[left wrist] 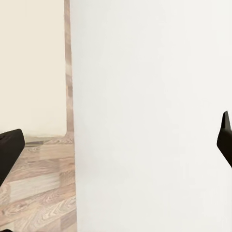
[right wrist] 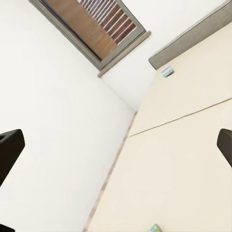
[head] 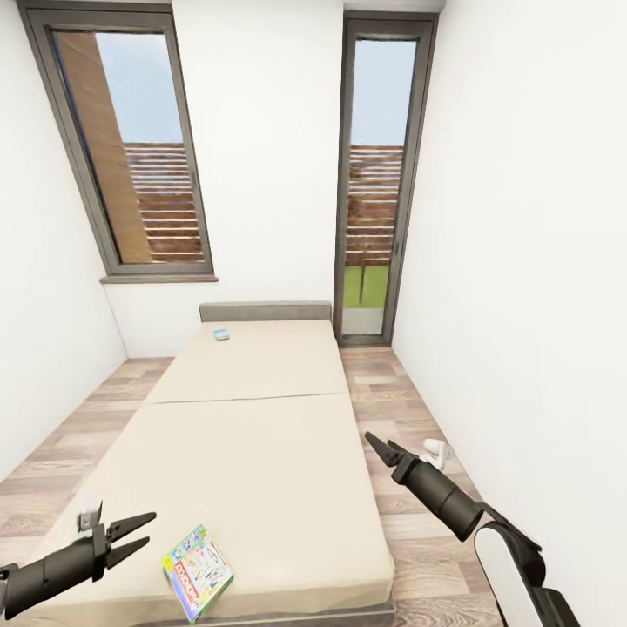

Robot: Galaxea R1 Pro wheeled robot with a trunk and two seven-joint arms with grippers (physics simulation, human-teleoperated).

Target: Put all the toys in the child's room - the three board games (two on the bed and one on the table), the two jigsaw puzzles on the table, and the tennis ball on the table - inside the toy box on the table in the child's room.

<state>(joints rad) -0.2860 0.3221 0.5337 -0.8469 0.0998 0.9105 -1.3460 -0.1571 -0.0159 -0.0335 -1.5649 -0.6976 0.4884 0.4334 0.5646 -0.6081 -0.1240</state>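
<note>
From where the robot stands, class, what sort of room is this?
Most likely a bedroom: a long cream bed with a grey headboard, two tall windows, and a colourful board game on the bed.

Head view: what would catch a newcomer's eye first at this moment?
The large cream bed runs down the middle of the room toward two tall windows. A colourful board game lies flat near its front edge, just beside the open left gripper. A second, small board game sits far off by the grey headboard.
</note>
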